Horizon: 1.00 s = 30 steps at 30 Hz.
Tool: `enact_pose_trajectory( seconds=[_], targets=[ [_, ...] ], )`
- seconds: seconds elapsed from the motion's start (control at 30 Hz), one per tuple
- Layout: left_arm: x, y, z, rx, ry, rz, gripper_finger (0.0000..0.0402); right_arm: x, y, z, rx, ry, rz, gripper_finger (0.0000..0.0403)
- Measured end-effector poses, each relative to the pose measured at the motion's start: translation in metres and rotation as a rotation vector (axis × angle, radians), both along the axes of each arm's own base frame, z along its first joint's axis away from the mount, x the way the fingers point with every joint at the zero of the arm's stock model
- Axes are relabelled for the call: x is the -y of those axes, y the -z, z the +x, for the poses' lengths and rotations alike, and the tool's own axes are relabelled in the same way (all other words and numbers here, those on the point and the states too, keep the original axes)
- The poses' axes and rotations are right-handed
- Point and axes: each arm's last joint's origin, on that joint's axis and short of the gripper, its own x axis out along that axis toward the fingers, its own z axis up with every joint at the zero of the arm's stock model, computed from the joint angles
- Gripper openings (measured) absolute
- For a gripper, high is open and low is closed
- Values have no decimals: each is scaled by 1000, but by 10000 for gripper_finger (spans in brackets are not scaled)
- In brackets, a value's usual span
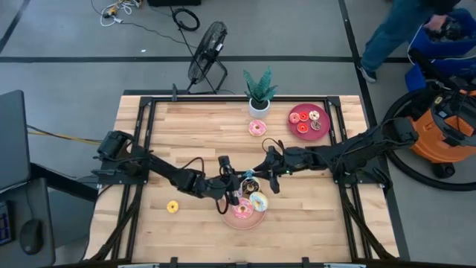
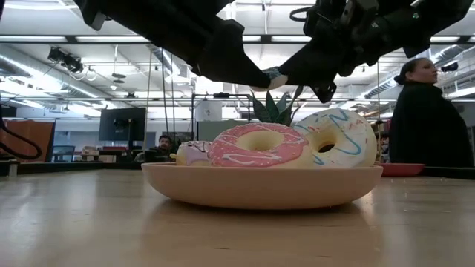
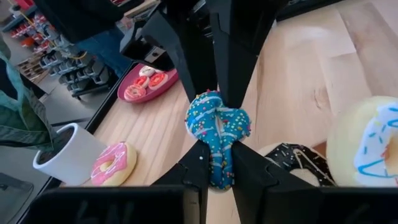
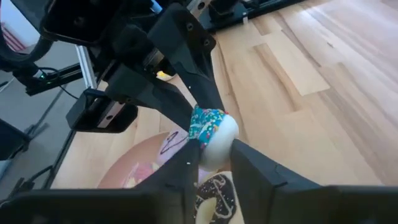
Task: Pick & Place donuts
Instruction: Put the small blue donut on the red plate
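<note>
A small blue sprinkled donut (image 3: 217, 134) with a cream underside (image 4: 222, 142) hangs in the air above the pink plate (image 1: 243, 221). My left gripper (image 3: 216, 155) and my right gripper (image 4: 214, 152) are both shut on it from opposite sides. They meet over the plate's far rim (image 1: 248, 177). On the plate lie a pink iced donut (image 2: 256, 144), a white donut with blue stripes (image 2: 338, 137) and a chocolate donut (image 3: 298, 158). My left gripper pinches the blue donut's near part (image 3: 219, 163) between its two fingers, coming from the table's left and slanting slightly down. The ring is squashed narrow there and is clear of the plate. My right gripper pinches the same donut's opposite part (image 4: 211, 146) between its two fingers, coming from the table's right and slanting slightly down. Its fingertips (image 3: 205, 74) face my left gripper's fingers. The donut hangs clear between both grippers.
A dark red plate (image 1: 309, 120) with small donuts stands at the far right. A pink donut (image 1: 257, 128) and a potted plant (image 1: 259, 93) are at the far middle. A yellow donut (image 1: 172, 207) lies near left. A person (image 2: 427, 122) stands beyond the table.
</note>
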Motion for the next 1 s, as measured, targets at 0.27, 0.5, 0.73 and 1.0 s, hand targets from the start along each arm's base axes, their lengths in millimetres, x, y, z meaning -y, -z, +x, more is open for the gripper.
enact_pose_trajectory(
  seconds=[0.27, 0.5, 0.73, 1.0],
  targets=[
    [0, 1, -1, -22, 2, -1, 97, 2, -6, -4, 9, -9, -56, 9],
    [-3, 8, -10, -84, -128, 20, 218, 31, -29, -32, -315, 161, -125, 5],
    [8, 15, -23, -106, -212, 27, 255, 87, -52, -90, -711, 601, -150, 3],
    [23, 14, -28, -94, -187, 53, 240, 151, -28, -125, -861, 901, 89, 2]
  ],
)
